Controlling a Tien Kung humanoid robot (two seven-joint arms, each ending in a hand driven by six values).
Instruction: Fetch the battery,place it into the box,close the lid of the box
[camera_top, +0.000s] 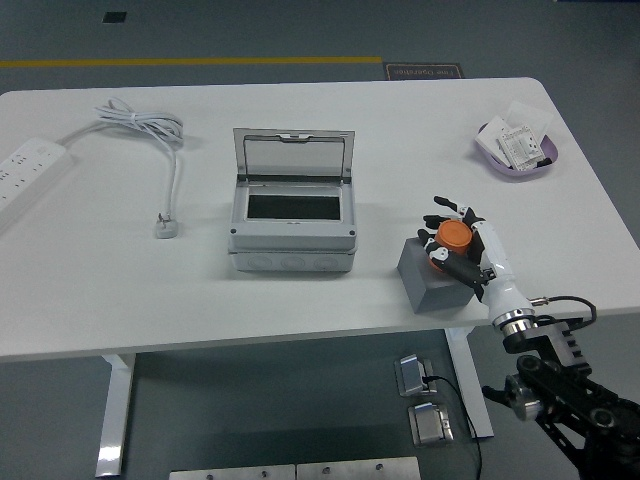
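Orange marks the one battery (453, 238), standing upright with its long axis vertical in a grey block (432, 280) near the desk's (120, 290) front right edge. One right hand (462, 245) has its fingers closed around the battery. One grey box (291, 232) sits mid-desk, its lid (294, 153) raised, interior dark. One purple dish (515, 150) at the far right corner holds white packets.

1 high head view, facing forward and down, most of white table (90, 290) visible
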